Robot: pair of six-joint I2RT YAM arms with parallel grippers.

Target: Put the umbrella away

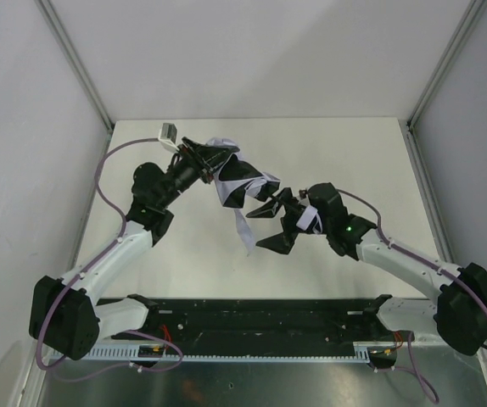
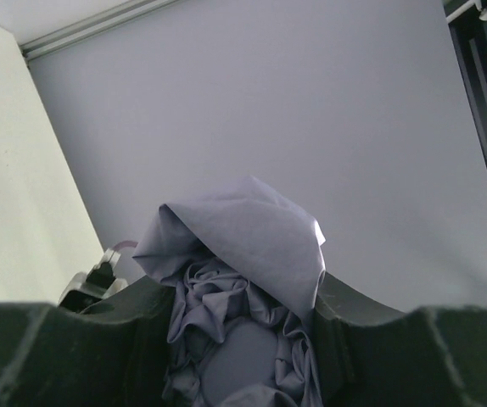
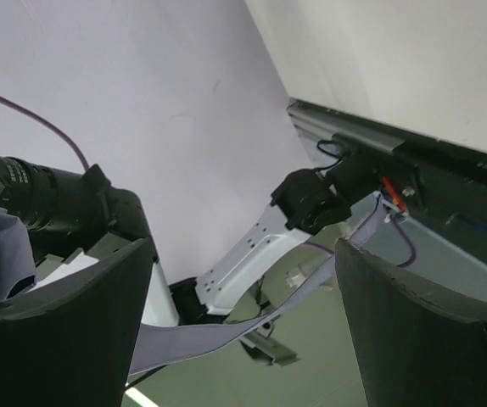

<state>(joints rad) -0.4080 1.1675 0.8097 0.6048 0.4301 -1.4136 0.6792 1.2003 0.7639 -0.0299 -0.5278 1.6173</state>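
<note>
The umbrella (image 1: pixel 243 180) is a crumpled lavender-grey bundle held above the table between the two arms. My left gripper (image 1: pixel 205 161) is shut on its far-left end; in the left wrist view bunched fabric (image 2: pixel 243 288) fills the gap between the fingers (image 2: pixel 74 356). A long fabric strap (image 1: pixel 245 229) hangs down from the bundle. My right gripper (image 1: pixel 271 225) is open at the bundle's right end. In the right wrist view the strap (image 3: pixel 226 318) runs across between the wide-apart fingers (image 3: pixel 430 331) without being clamped. The shaft and handle are hidden.
The white table (image 1: pixel 345 161) is enclosed by pale walls on three sides. A black rail (image 1: pixel 260 318) with the arm bases runs along the near edge. A small grey box (image 1: pixel 166 131) on a lavender cable sits by the left wrist.
</note>
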